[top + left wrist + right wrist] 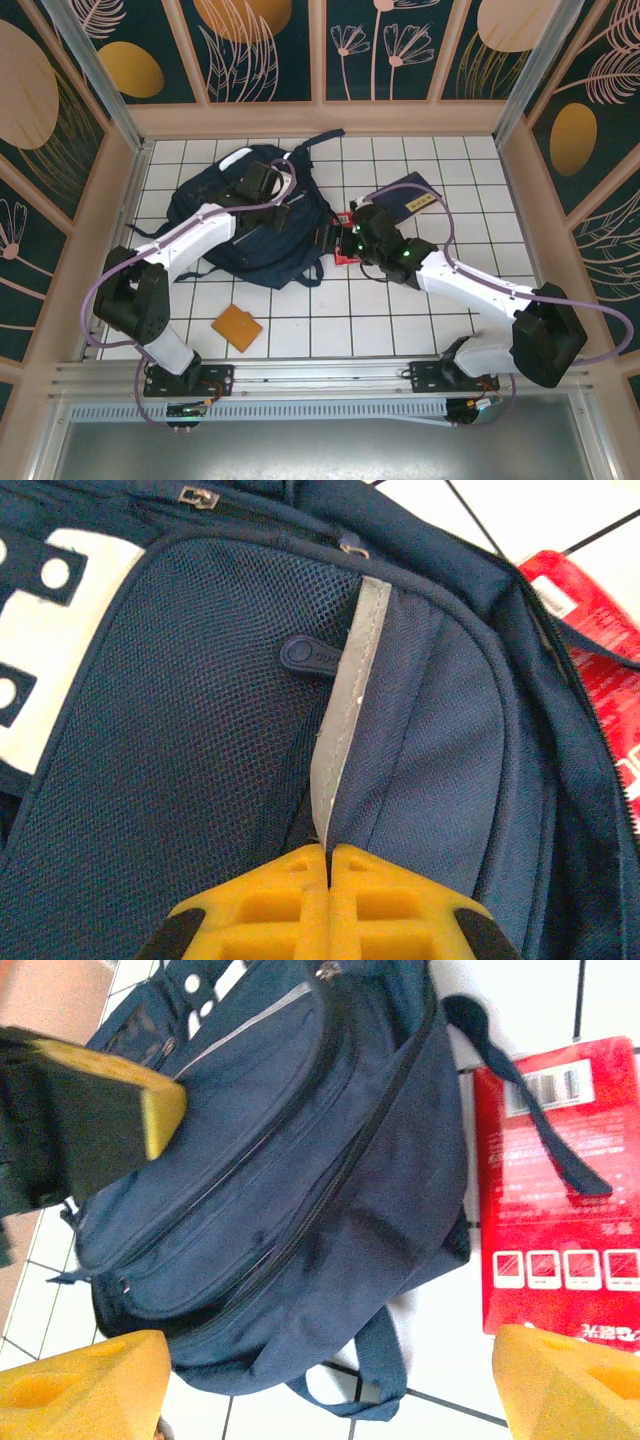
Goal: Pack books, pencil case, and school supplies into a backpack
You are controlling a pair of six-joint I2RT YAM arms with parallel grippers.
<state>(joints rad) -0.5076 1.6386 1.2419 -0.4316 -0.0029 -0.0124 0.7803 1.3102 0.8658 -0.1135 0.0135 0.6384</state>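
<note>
**Clerk:** Item one, left jaws?

**Checker:** Closed, yellow pads (260,905) pressed face to face with no gap. Set right at the lower end of the grey strip (345,700) on the backpack (180,780). Pinching the fabric or only touching it: cannot tell.

**Clerk:** Ahead of those jaws?

**Checker:** Navy mesh panel, with a dark zip pull (305,658) just left of the strip. White patches (45,630) further left. Corner of the red rectangle (585,620) off to the upper right, past the backpack's edge.

**Clerk:** Item two, right jaws?

**Checker:** Wide apart, yellow fingers (80,1390) at either side, holding nothing.

**Clerk:** Between them?

**Checker:** Lower edge of the backpack and a looped strap (380,1360), lying on the white-tiled counter (400,330).

**Clerk:** Red rectangle, relative to the right jaws?

**Checker:** Just ahead of the right-hand finger. Flat, printed side up, right beside the backpack, with a thin dark strap trailing across it.

**Clerk:** Book?

**Checker:** One, navy cover with yellow marks (410,200). Flat on the counter just beyond the right jaws, outside the backpack.

**Clerk:** Anything else loose?

**Checker:** Orange pad (237,327), well behind the left jaws, near the arm bases and clear of the backpack.

**Clerk:** Backpack overall?

**Checker:** Flat on the counter, under the left jaws and partly under the right.
</note>
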